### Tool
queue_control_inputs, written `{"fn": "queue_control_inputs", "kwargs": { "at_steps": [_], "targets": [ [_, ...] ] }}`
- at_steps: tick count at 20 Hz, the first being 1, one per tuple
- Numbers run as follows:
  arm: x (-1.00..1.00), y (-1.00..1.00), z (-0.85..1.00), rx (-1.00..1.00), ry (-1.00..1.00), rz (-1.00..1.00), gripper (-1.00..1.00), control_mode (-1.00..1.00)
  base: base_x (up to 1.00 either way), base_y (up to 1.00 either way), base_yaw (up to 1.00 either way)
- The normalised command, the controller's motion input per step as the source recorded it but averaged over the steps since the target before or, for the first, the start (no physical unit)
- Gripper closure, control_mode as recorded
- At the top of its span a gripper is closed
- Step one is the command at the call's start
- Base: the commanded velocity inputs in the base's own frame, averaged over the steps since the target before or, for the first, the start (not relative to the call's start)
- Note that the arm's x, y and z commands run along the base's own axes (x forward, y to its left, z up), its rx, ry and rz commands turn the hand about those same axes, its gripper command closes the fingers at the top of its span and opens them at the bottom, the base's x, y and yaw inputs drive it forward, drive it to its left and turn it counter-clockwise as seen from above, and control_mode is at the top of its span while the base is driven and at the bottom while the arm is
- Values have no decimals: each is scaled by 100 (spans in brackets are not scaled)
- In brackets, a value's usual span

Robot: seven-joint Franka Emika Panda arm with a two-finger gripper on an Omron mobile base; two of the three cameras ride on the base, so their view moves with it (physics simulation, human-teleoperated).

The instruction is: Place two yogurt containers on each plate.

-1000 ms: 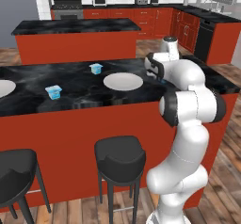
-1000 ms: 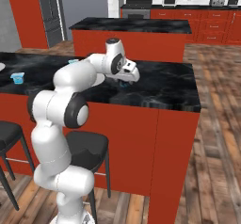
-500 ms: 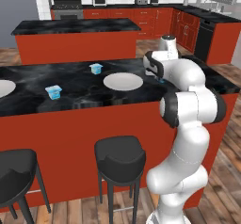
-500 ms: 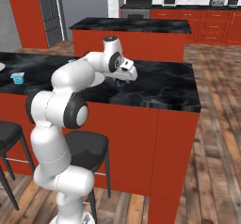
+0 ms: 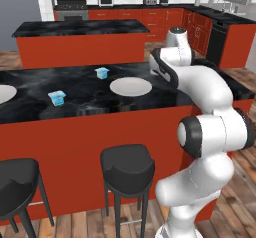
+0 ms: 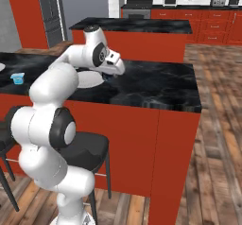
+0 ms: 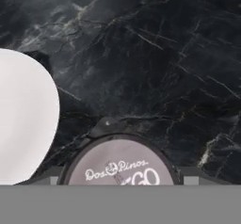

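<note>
A yogurt container with a grey printed lid sits close up at the bottom of the hand view, and my gripper is shut on it. My gripper hovers low over the black counter, just right of a plate. The same plate lies at the left in the hand view. Two more light blue yogurt containers stand on the counter, one behind the plate and one further left. A second plate shows at the left edge. From the right base view, my gripper hangs just right of the plate.
The black marble counter tops a red island with two dark stools in front. A second island stands behind. In the right base view a blue tub sits at the far left of the counter, whose right end is bare.
The jaws have closed from wide open onto the yogurt container. The hand has shifted a little toward the plate.
</note>
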Motion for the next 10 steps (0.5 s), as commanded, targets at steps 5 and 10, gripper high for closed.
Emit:
{"fn": "queue_control_inputs", "kwargs": {
  "at_steps": [5,10],
  "targets": [
    [-3,89,14,-10,-13,0,100,-100,0,0,0],
    [0,80,-1,-12,-12,0,100,-100,0,0,0]
  ]
}}
